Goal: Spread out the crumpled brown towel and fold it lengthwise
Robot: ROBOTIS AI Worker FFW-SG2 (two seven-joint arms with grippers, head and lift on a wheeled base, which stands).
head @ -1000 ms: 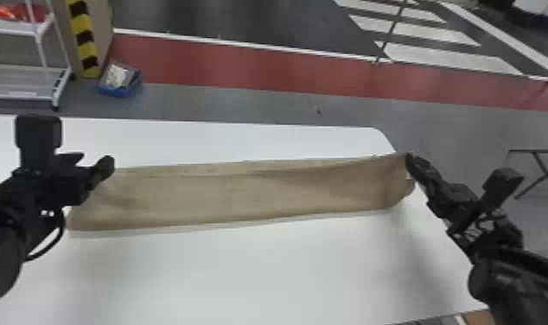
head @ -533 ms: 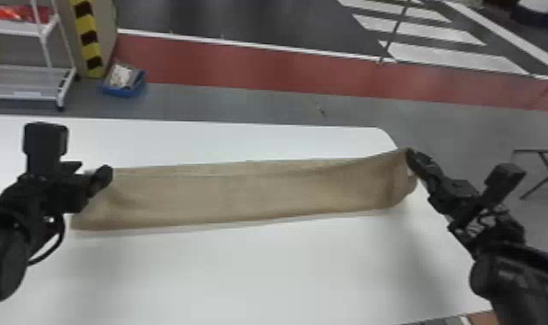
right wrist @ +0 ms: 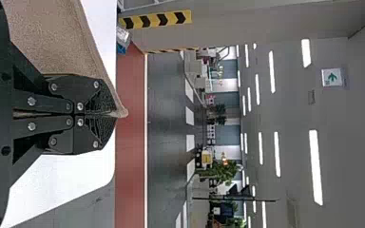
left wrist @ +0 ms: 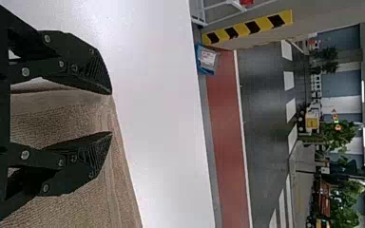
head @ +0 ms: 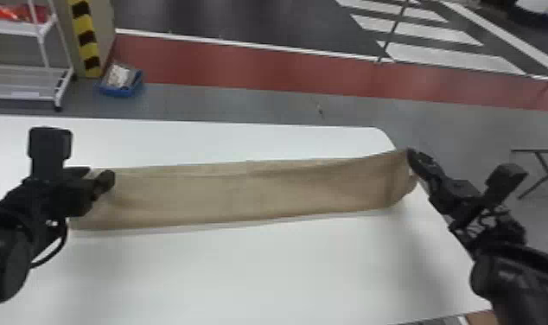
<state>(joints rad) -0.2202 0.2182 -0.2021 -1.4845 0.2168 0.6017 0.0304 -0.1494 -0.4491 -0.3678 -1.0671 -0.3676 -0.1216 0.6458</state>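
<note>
And here's the brown cloth towel (head: 251,190), stretched left to right across the smooth white table (head: 264,268) in a long, narrow band! Its near edge runs along the tabletop, while a slim strip of cloth shows along the far side.

Over at the right end, the black two-fingered right gripper (head: 411,156) has the towel's far corner pinched tight, up by the table's right edge. The right wrist view shows its fingers pressed together, with a bit of cloth poking out past the tips, and the towel slanting away from that grip.

Across to the left, the black two-fingered left gripper (head: 99,173) is at the towel's far left part. In the left wrist view its fingers stand wide apart, brown cloth showing between them; whether either one touches it, I can't tell.

Beyond the table, on the floor at far left, sits a blue bin (head: 121,89).
</note>
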